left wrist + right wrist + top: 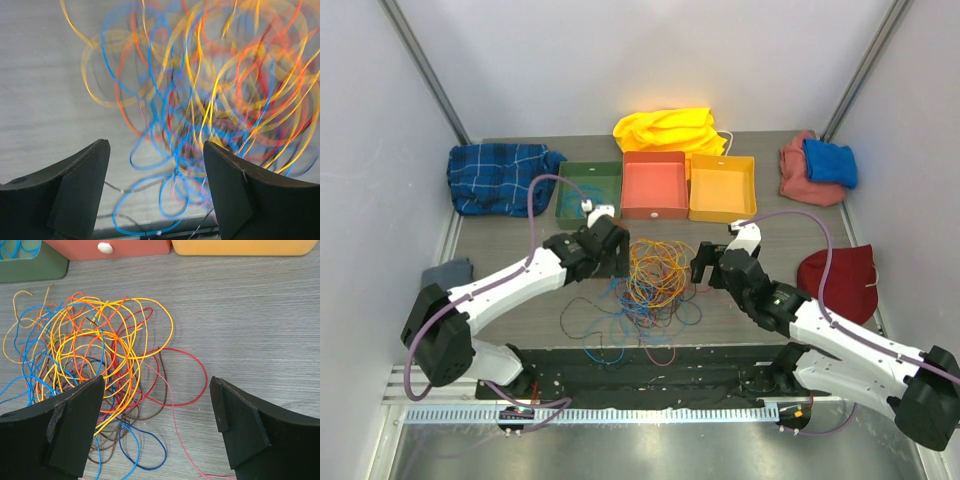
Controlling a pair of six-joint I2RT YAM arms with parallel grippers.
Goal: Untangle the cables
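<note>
Thin orange, yellow, blue and red cables (pixel 655 275) lie tangled on the grey table (pixel 485 235) between the left gripper (pixel 156 150) and right gripper (pixel 157 385), both spread wide and empty. Blue strands sit in the square green plastic tray (pixel 30 267).

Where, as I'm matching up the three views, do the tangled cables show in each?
Top external: the cables at table centre, just nearer than the red tray.
Left wrist: the cables, blurred, fill the upper right.
Right wrist: the cables fill the left half, below the red tray.
Shared landmark: the red tray, absent from left wrist.
</note>
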